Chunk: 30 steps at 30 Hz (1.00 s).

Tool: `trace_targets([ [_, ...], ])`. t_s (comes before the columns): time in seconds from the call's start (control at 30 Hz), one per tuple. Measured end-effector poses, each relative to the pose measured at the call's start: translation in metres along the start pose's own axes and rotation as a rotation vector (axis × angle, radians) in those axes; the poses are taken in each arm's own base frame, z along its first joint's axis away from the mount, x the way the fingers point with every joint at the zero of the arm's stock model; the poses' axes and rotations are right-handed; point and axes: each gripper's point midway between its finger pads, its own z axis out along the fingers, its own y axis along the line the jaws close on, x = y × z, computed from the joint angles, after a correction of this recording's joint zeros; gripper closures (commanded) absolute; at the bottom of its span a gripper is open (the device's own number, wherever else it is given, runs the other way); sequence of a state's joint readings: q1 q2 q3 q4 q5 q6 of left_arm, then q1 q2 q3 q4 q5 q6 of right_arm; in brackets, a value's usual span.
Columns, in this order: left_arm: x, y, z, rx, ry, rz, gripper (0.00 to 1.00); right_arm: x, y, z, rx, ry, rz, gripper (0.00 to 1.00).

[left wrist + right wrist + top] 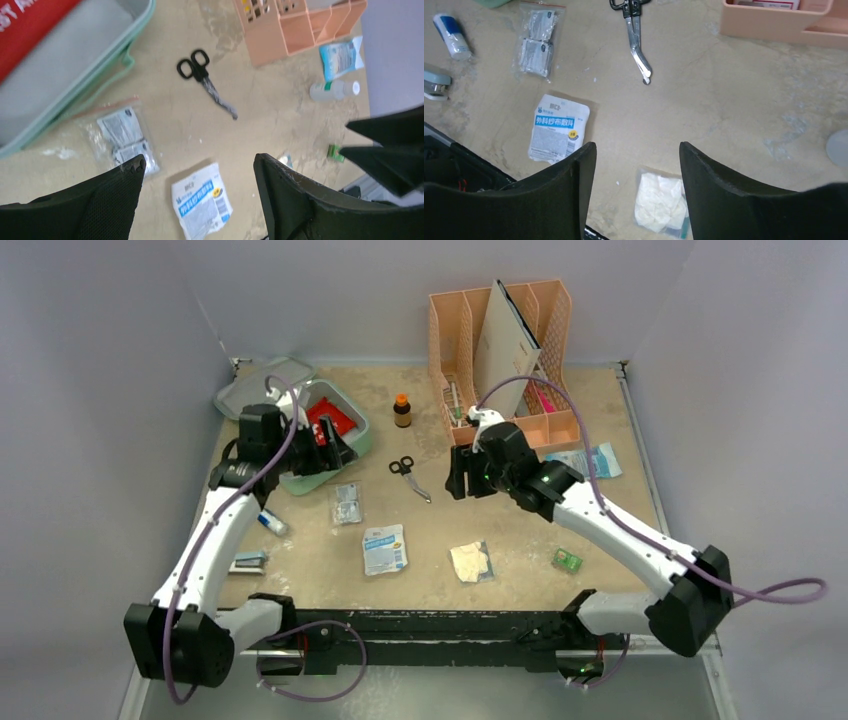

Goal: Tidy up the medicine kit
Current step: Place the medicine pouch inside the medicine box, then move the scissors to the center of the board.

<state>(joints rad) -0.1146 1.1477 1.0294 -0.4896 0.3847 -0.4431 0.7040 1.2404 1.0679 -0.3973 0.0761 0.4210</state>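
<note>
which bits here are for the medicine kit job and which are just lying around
Probably for the job:
medicine kit, lid open
red pouch inside it
scissors
brown bottle
gauze packet
bag of wipes
bag of white dressing

Probably just lying about:
peach file organizer
stapler

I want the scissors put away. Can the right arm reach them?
Probably yes. The right gripper hangs open close to the scissors, with only bare table between them and nothing lying on top of them.
</note>
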Motion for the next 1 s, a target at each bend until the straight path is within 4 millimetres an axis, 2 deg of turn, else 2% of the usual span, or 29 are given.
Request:
trace_targets([
  [0.1, 0.023, 0.005, -0.010, -0.006, 0.028, -0.001, 0.13, 0.005, 0.005, 0.024, -0.018, 0.040, -0.003, 0.45],
  [0.27, 0.047, 0.019, -0.023, -0.068, 0.058, 0.003, 0.13, 0.012, 0.016, 0.068, -0.045, 0.122, -0.005, 0.57],
  [0.37, 0.065, 0.024, -0.032, -0.079, 0.070, 0.012, 0.13, 0.008, 0.023, 0.092, -0.048, 0.141, -0.020, 0.59],
  [0.47, 0.073, 0.022, -0.037, -0.058, 0.078, 0.025, 0.15, -0.001, 0.035, 0.118, -0.051, 0.150, -0.044, 0.61],
  [0.6, 0.073, 0.015, -0.044, -0.027, 0.056, 0.047, 0.15, -0.012, 0.043, 0.148, -0.040, 0.146, -0.082, 0.61],
  [0.73, 0.070, 0.014, -0.051, -0.030, 0.028, 0.073, 0.15, -0.010, 0.042, 0.170, -0.027, 0.169, -0.111, 0.59],
  [0.83, 0.069, 0.015, -0.054, -0.040, 0.015, 0.084, 0.15, 0.001, 0.037, 0.184, -0.006, 0.200, -0.124, 0.59],
  [1.0, 0.068, 0.016, -0.057, -0.051, 0.003, 0.090, 0.15, 0.022, 0.025, 0.197, 0.030, 0.258, -0.145, 0.60],
])
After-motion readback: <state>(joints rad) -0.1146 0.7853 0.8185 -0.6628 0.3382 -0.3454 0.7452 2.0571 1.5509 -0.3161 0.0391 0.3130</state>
